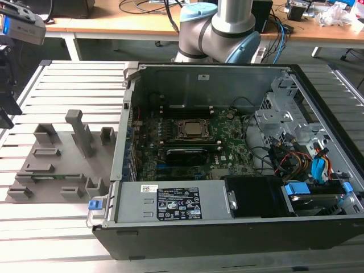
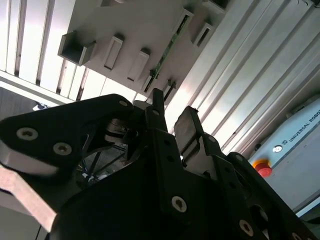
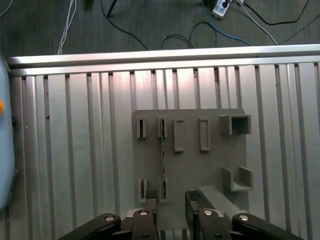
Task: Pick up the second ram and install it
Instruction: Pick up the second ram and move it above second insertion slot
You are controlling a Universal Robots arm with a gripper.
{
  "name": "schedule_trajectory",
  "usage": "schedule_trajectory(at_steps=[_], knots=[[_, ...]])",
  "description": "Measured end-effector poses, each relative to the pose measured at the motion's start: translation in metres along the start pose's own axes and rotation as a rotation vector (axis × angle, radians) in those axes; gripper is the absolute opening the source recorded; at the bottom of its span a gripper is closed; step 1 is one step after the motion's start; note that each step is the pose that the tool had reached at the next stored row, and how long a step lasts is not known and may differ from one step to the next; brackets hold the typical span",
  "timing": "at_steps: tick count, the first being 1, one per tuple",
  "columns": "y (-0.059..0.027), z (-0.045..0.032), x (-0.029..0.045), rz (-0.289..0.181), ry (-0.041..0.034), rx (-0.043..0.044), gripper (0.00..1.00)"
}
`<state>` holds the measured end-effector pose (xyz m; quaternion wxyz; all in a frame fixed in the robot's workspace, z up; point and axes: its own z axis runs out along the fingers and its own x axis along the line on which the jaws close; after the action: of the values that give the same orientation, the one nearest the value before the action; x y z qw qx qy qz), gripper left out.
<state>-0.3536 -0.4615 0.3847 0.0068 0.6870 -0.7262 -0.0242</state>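
Gripper poised above the grey fixture, jaws spread and empty.
The second ram stands on edge in the fixture's slots, below the gap (nearer one jaw). Centring astride it and descending squarely would likely avoid nudging the strip.

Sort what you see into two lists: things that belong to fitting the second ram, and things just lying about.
Belong to the job:
ram, standing in its holder
hand, open, over the holder
fixture that holds the ram
motherboard in the open case

Just lying about:
power strip on the floor
stop button
drive cage
desk
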Motion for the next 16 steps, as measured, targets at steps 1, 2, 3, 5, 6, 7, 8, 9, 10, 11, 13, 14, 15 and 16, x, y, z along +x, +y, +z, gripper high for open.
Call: schedule_trajectory(at_steps=[1, 2, 3, 5, 6, 7, 8, 9, 10, 11, 13, 14, 15, 16], knots=[[-0.0001, 0.0024, 0.0001, 0.0, 0.0001, -0.0001, 0.36], [-0.0002, 0.0048, 0.0001, 0.0, 0.0001, -0.0001, 0.36], [-0.0003, 0.0062, 0.0001, 0.0, 0.0, -0.0001, 0.36], [-0.0003, 0.0081, 0.0002, 0.0, 0.0001, -0.0001, 0.36], [-0.0004, 0.0091, 0.0002, 0.0, 0.0001, -0.0001, 0.36], [-0.0004, 0.0097, 0.0002, 0.0, 0.0001, -0.0001, 0.36], [-0.0005, 0.011, 0.0003, 0.0, 0.0, -0.0001, 0.36], [-0.0006, 0.0127, 0.0003, -0.001, 0.0002, -0.0001, 0.36], [-0.0006, 0.0136, 0.0003, -0.001, 0.0001, -0.0001, 0.36], [-0.0006, 0.0141, 0.0003, -0.001, 0.0001, -0.0001, 0.36], [-0.0009, 0.019, 0.0004, -0.002, 0.0001, -0.0001, 0.36], [-0.0009, 0.0208, 0.0005, -0.003, 0.0002, -0.0002, 0.36], [-0.0009, 0.0215, 0.0005, -0.003, 0.0002, -0.0002, 0.36], [-0.001, 0.0221, 0.0005, -0.003, 0.0002, -0.0001, 0.36]])
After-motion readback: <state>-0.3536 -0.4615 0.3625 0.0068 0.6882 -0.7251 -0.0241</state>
